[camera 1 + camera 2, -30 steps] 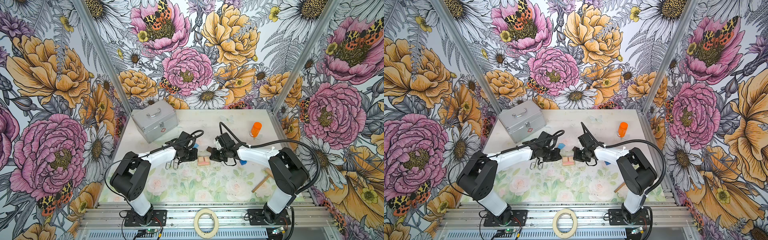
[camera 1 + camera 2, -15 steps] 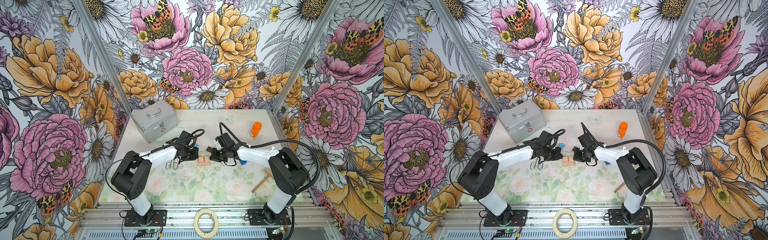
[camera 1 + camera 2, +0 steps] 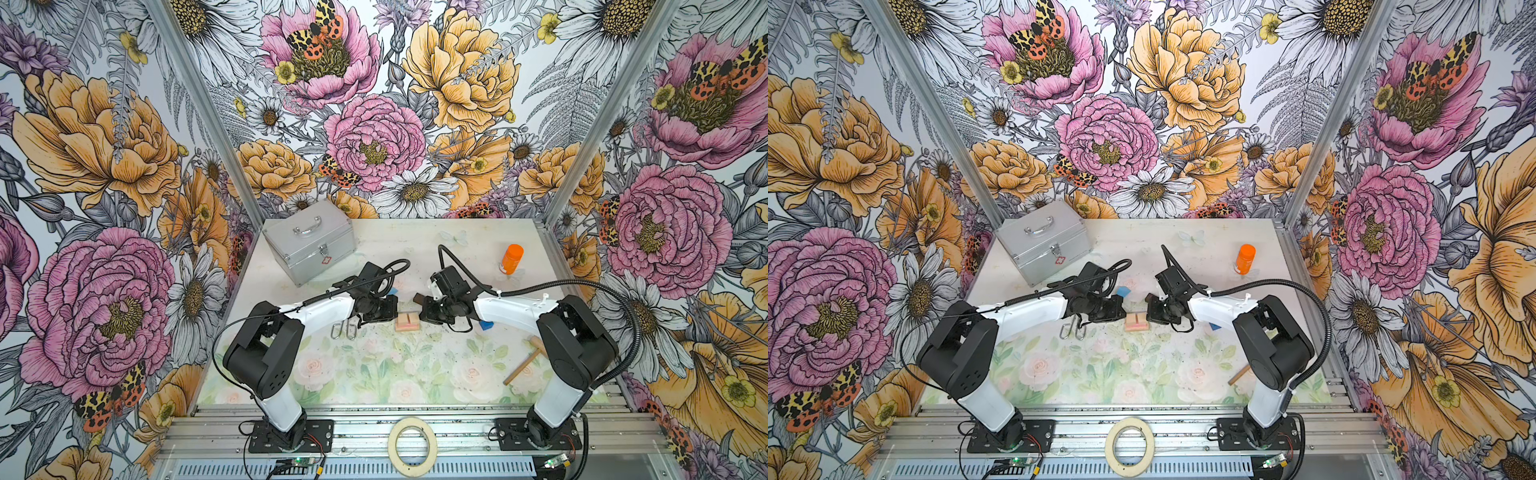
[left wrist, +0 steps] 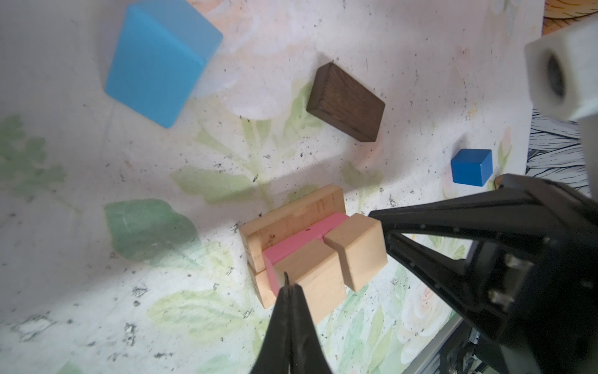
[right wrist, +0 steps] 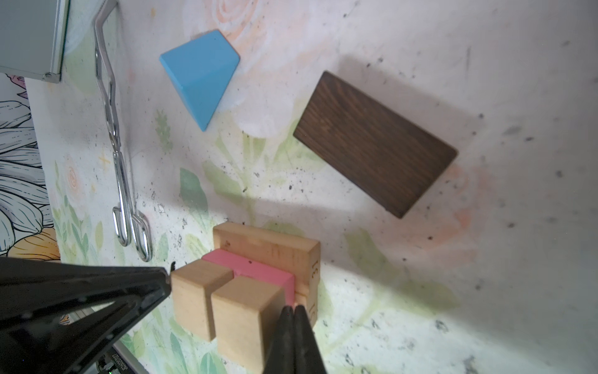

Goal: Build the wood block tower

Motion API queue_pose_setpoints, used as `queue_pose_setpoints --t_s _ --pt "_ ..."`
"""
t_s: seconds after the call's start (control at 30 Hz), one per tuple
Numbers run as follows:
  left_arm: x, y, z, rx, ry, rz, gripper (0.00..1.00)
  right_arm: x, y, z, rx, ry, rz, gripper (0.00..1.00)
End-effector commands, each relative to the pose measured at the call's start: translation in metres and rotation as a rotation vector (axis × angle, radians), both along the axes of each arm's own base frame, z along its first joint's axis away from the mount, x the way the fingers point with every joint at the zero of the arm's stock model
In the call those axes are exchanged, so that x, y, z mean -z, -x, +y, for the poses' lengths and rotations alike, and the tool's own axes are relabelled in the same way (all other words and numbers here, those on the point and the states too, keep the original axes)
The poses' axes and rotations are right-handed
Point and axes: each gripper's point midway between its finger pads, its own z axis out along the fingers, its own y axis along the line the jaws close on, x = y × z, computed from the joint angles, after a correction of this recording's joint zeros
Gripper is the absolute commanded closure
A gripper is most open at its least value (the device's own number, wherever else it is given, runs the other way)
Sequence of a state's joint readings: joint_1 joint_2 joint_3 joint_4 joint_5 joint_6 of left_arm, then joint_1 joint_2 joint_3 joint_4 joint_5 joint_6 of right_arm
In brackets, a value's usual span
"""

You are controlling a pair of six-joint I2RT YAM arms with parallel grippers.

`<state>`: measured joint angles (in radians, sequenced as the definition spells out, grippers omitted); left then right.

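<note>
Both arms reach in from the lower corners of the frame and meet at table centre. Left gripper (image 4: 286, 282): jaws pressed together, nothing between them. Right gripper (image 5: 293, 309): likewise closed and empty. Their tips face each other across the wood block tower (image 3: 407, 322), which sits mid-table in both top views.

Tower as built: tan wooden bars (image 4: 291, 213) at the base, a pink wooden bar (image 4: 304, 239) on them, and two tan wooden cubes (image 5: 246, 301) side by side on top with a narrow gap between.

Judgement: the step in hand is squaring the cube pair, each closed tip acting as a pusher on one outer end. Contact looks made or nearly made; cannot confirm.

To do it well:
- push level, at cube height, from both sides equally;
- go lightly, or the pink bar may slide on the base;
- back straight out, without lifting through the cubes.

Surroundings:
- Silver metal case (image 3: 309, 245), upper left of the table, well apart.
- Silver metal tongs (image 5: 119, 162), just left of the tower under the left arm; could snag a low retreat.
- Dark brown wooden bar (image 4: 346, 102), lying flat near the tower; probably the next layer.
- Light blue wooden block (image 4: 161, 64), beyond it.
- Small dark blue wooden cube (image 4: 471, 166), under the right forearm.
</note>
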<state>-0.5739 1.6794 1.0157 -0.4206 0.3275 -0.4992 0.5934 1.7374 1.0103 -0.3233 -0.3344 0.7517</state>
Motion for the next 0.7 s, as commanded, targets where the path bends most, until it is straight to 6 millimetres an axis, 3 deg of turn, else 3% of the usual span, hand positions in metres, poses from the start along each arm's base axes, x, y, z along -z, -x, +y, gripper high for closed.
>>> queue_pose_setpoints --t_s 0.0,0.37,0.67 --pt "-0.007 -0.004 -0.012 0.018 0.034 -0.016 0.97 -0.013 -0.005 0.006 0.007 -0.021 -0.036 1.0" --pt "-0.014 -0.008 -0.009 0.006 0.034 -0.035 0.95 -0.011 -0.006 0.004 0.013 -0.012 -0.041 1.0" --pt "-0.03 -0.018 -0.009 -0.008 0.046 -0.082 0.91 -0.017 -0.01 -0.005 0.035 -0.012 -0.056 1.0"
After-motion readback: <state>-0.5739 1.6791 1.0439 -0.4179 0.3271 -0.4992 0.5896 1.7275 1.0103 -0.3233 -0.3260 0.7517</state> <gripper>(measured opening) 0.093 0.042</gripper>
